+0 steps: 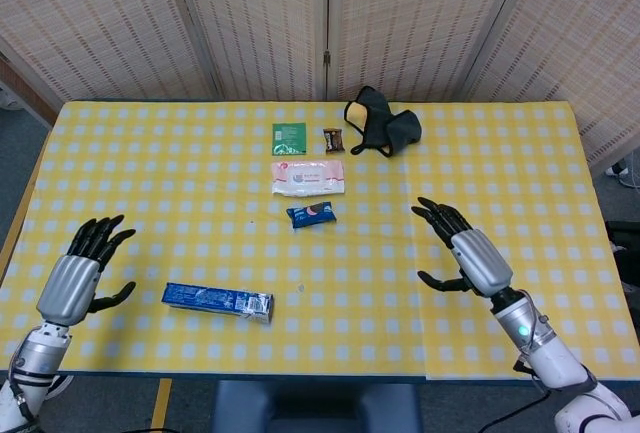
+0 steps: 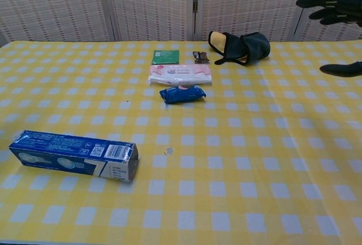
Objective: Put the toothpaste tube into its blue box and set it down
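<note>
The blue box (image 1: pixel 217 300) lies flat on the worktop (image 1: pixel 150 183), near its front edge, with both hands clear of it. Left hand (image 1: pixel 82 269) and right hand (image 1: pixel 462 256) hover empty, fingers spread. Light, stiff cardboard, easily crushed: best gripped across its long sides, mid-length.

Head view looks steeply down; chest view low, forward; both share table (image 1: pixel 150 173).

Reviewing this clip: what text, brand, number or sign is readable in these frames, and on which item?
"7": large white numeral on the side of the blue box, near its right end.
Blue box, other print and barcode: too small to read.
Wipes pack: label blurred.
Green packet, blue snack pack, small brown wrapper: unreadable.
</note>
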